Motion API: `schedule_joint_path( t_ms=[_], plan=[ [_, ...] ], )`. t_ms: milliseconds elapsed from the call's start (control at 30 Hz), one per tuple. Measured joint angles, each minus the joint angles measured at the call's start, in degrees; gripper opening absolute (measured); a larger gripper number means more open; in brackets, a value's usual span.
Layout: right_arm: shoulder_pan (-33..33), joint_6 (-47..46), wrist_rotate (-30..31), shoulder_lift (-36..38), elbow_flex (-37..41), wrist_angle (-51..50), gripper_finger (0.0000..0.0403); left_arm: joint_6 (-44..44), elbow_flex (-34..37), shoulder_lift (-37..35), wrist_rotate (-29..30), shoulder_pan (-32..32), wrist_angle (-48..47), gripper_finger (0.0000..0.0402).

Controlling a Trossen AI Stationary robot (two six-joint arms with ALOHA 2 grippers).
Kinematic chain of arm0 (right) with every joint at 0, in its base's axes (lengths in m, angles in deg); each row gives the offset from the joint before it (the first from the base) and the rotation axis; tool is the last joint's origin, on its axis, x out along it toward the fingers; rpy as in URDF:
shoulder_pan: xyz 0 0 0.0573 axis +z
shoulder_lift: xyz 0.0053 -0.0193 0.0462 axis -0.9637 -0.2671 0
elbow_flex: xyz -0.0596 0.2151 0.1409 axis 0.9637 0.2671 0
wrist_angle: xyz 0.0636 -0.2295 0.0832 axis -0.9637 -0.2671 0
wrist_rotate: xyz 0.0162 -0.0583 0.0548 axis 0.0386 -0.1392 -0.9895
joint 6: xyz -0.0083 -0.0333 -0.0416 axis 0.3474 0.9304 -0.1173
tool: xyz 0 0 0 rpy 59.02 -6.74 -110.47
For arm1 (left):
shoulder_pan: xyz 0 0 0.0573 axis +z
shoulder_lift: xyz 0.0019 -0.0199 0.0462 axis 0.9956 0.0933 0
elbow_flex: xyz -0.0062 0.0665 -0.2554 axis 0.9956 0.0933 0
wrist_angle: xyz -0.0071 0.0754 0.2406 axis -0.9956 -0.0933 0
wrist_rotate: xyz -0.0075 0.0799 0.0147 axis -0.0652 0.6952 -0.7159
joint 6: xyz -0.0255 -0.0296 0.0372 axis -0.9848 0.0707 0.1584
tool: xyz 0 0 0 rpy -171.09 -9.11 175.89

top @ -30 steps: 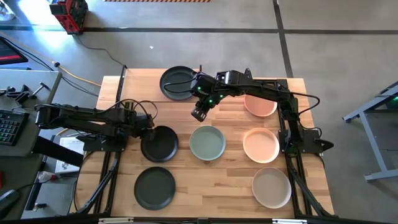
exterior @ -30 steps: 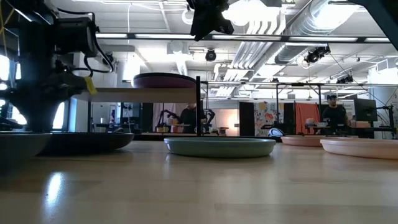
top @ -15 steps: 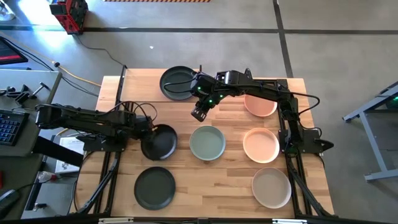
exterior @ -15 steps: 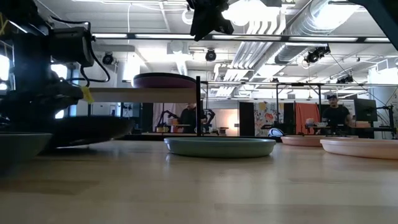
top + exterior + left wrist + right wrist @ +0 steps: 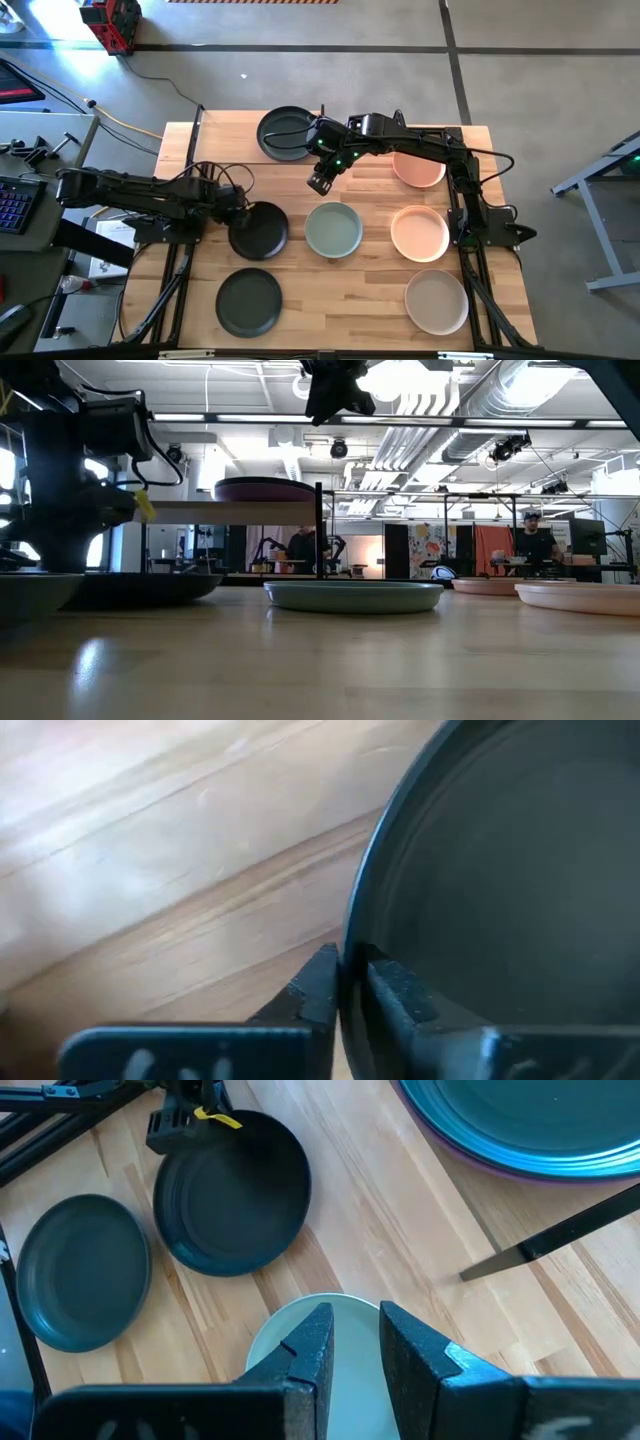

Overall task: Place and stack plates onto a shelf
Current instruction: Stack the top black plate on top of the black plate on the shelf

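Note:
A black plate (image 5: 260, 231) lies on the tabletop left of centre, and my left gripper (image 5: 236, 209) is shut on its left rim. My right gripper (image 5: 320, 183) hangs open, high above the table between the shelf and a sage green plate (image 5: 333, 229), with nothing between its fingers. The shelf (image 5: 230, 512) stands at the far side and carries a dark plate (image 5: 285, 133) stacked on a purple one (image 5: 265, 489). On the table rest a dark grey plate (image 5: 249, 301), two peach plates (image 5: 419, 233) (image 5: 418, 168) and a beige plate (image 5: 436, 300). My left gripper pinches the black plate's raised rim (image 5: 352, 955) on the side toward the table's left edge. One finger (image 5: 400, 995) is inside the plate and one (image 5: 312, 995) outside. The fingers come steeply from above, across the rim. The plate lies flat on the table.
The shelf's thin black post (image 5: 319, 530) stands between the shelf and the sage green plate. Bare wood lies along the table's near edge (image 5: 340, 310) between the dark grey and beige plates. A person (image 5: 540, 545) stands in the room far behind the table.
My left gripper has sunk a little at the black plate's left rim and taken hold of it. Half a second ago the plate stood tipped with its right side raised. It lies flat again now, slightly farther toward the table's right.

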Motion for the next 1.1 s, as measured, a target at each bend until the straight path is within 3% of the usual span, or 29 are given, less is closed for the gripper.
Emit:
schedule_joint_path(
  t_ms=[400, 700, 933, 1100],
  plan=[
    [0.0, -1.61, 0.21, 0.0, 0.0, 0.02, 0.0064, 7.59, -5.74, -4.07, 0.0, -0.02, -2.22, 0.0002],
    [1.66, -5.15, 6.67, 0.0, 0.0, 0.0, 0.0064, 13.98, -16.71, -6.82, 0.38, 0.0, -9.84, 0.0001],
    [3.39, -9.54, 11.86, 0.0, 0.0, -0.15, 0.0064, 20.45, -25.43, -7.56, 7.05, 0.78, -13.13, 0.0001],
    [4.4, -13.67, 14.72, 0.0, 0.0, -0.42, 0.0064, 26.12, -30.73, -7.24, 10.06, 4.63, -13.1, 0.0001]
  ],
)
